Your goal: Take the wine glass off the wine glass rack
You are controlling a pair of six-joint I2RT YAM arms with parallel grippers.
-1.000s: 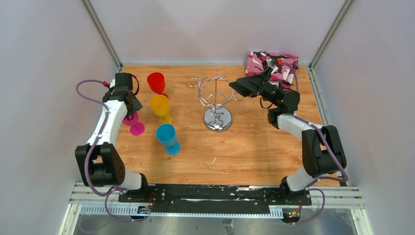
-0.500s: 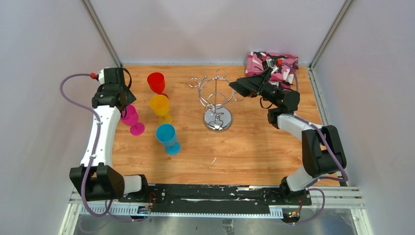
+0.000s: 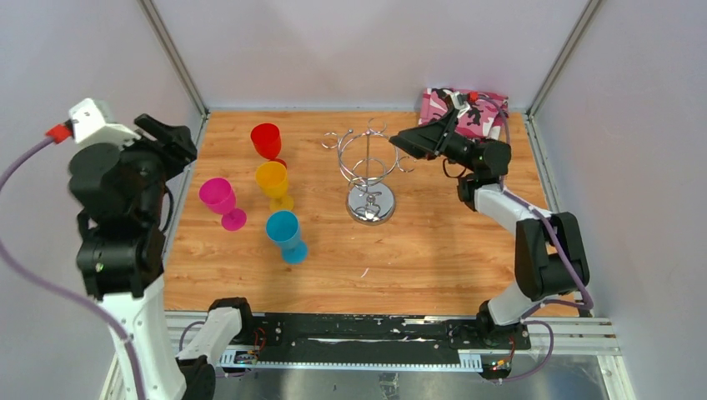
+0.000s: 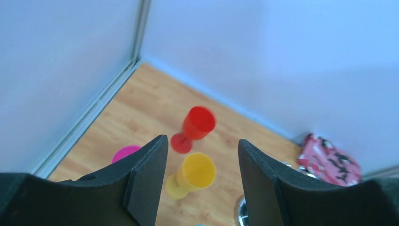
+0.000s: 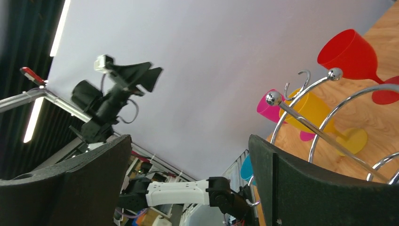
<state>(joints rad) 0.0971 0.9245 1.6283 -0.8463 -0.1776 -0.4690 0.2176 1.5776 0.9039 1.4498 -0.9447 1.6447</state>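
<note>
Fingers on left gripper (image 3: 171, 137) sitting partly open, holding nothing, upper left; right gripper (image 3: 402, 140) gaping wide, empty, beside wine glass rack (image 3: 371, 204).

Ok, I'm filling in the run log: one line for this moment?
rack: empty | glasses red, yellow, pink, blue: upright on table | left hand: open, empty, raised | right hand: open, empty, near rack top

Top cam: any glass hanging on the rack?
No, the hooks on the rack are bare; the pink glass, red glass, yellow glass and blue glass all stand on the table to its left.
</note>
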